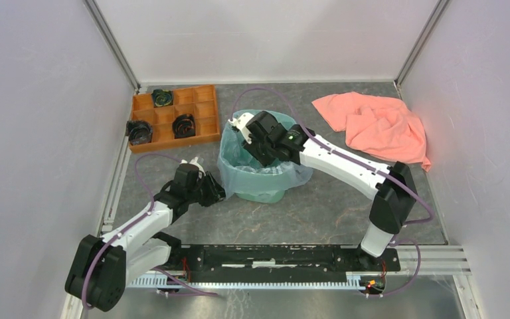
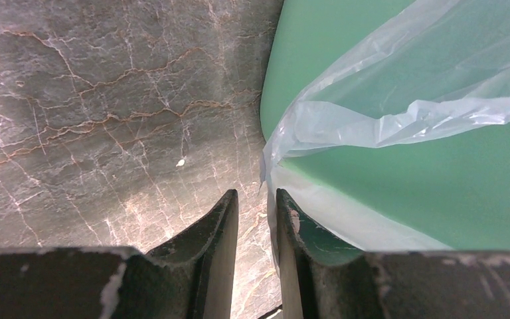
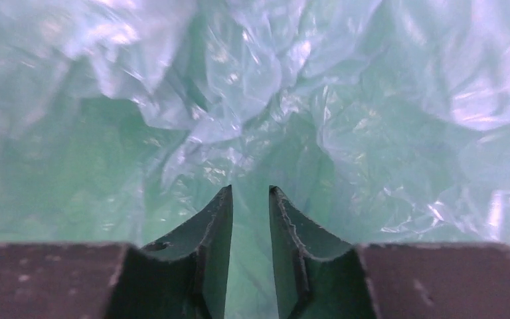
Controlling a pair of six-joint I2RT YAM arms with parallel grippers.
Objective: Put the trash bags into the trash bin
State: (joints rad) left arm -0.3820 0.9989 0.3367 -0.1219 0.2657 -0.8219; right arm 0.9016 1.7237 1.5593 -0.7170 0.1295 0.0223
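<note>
- Thin, blue-grey trash bag [image 1: 299, 174] already lines the mint-green trash bin [image 1: 262, 194], with its hem draped over the rim.
- Right fingers [image 3: 277, 199] are deep inside, slightly parted and gripping nothing; snagged film could drag out.
- Left fingers [image 2: 229, 203] are narrowly parted outside, hem at their tips and seemingly unpinched; a tug might tip the bin.
- Orange tray [image 1: 172, 143] holds black parts [image 1: 184, 125] in separate compartments.

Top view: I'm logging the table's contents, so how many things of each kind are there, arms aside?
bin: 1
bag: 1
tray: 1
cloth: 1
black parts in the tray: 3
Total: 7
</note>
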